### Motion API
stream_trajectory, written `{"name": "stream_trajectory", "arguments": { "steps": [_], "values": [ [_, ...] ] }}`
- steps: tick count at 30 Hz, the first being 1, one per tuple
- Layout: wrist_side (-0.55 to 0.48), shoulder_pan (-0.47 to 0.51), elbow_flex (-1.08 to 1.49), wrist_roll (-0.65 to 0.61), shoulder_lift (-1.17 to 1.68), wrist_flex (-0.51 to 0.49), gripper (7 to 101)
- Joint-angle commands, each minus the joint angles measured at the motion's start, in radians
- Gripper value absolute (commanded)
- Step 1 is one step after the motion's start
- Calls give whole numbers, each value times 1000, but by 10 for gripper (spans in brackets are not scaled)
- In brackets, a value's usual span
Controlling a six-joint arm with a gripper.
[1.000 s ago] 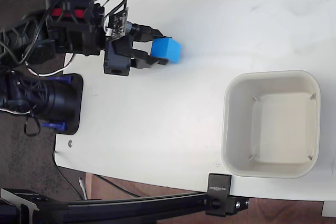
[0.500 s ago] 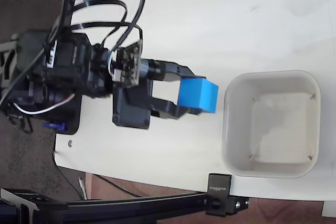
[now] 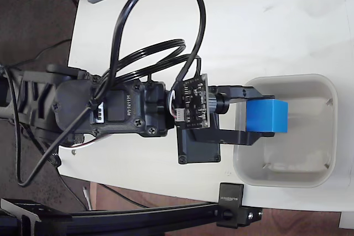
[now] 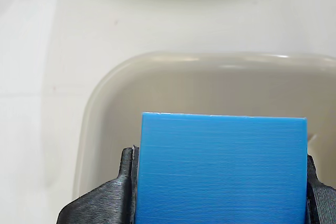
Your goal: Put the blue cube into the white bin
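The hand (image 3: pixel 260 115) is clenched on the blue cube (image 3: pixel 267 116), one dark finger (image 4: pixel 126 174) pressed against each side of it in the wrist view. A second ago the cube was farther up and to the left in the fixed view, well apart from the white bin (image 3: pixel 326 89). Half a second ago it was at mid-surface, just short of the bin's left wall. It is now carried past that wall and hangs over the left half of the bin's interior, clear of the floor as far as the fixed view shows.

The wrist view confirms this: the bin's rounded rim (image 4: pixel 105 85) curves around behind the cube, and the inner wall lies directly ahead.

Judgement: the transport stage is close to complete. The cube is inside the rim's outline, so opening the hand here should drop it in. It is not yet released.
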Motion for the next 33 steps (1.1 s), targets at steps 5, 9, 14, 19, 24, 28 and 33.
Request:
{"name": "stream_trajectory", "arguments": {
  "steps": [5, 9, 14, 19, 24, 28, 33],
  "values": [
    [-40, 28, -114, 11, 0, -25, 1000],
    [-43, 35, -87, 0, 23, -21, 1000],
    [12, 6, 133, -11, 227, -21, 1003],
    [129, -64, 526, -40, 667, 123, 1003],
    [210, -149, 1043, -17, 1158, 161, 1003],
    [216, -160, 1373, 5, 1460, 127, 1003],
    [192, -137, 1608, 2, 1686, 80, 1003]
  ]
}}
